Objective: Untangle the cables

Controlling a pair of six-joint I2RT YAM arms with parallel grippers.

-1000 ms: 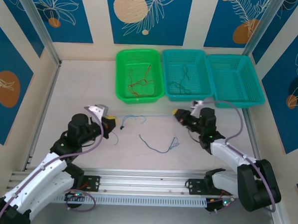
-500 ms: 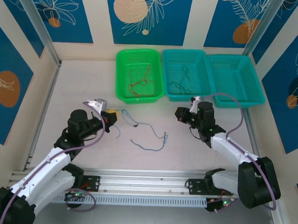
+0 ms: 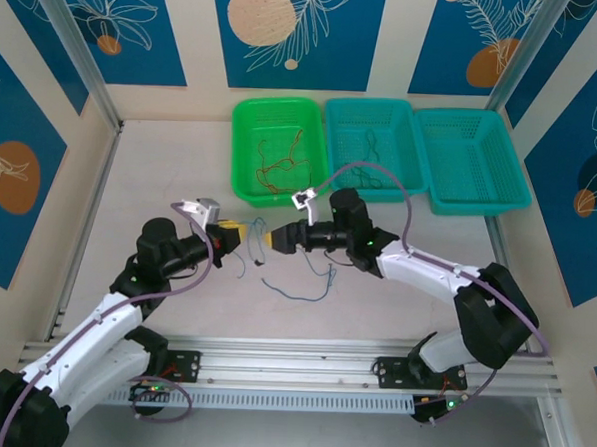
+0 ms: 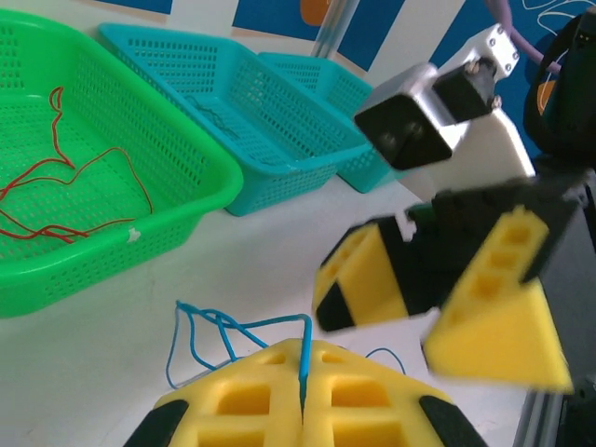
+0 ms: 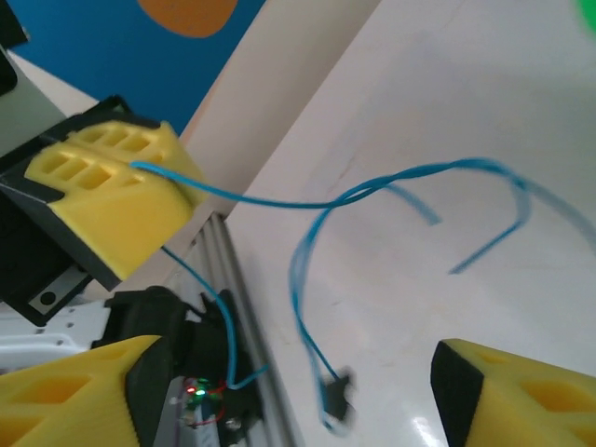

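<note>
Left hand (image 4: 304,371) — blue cable (image 5: 279,203) pinched, jaws closed

One basket (image 3: 275,103) was bright green, with red-orange wires (image 3: 281,168) inside; two baskets (image 3: 472,158) beside it were teal. Thin blue wires (image 5: 307,203) showed against a pale table (image 3: 161,176). The left gripper (image 4: 303,391) and right gripper (image 3: 271,240) were yellow and black. Blue wall panels (image 3: 318,44) bore white leaf outlines and peach circles.

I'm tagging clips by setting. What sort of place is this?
Probably a robotics lab work cell: two robot arms bolted to an aluminium rail, blue leaf-patterned wall panels enclosing the table, and plastic baskets holding sorted cables.
</note>
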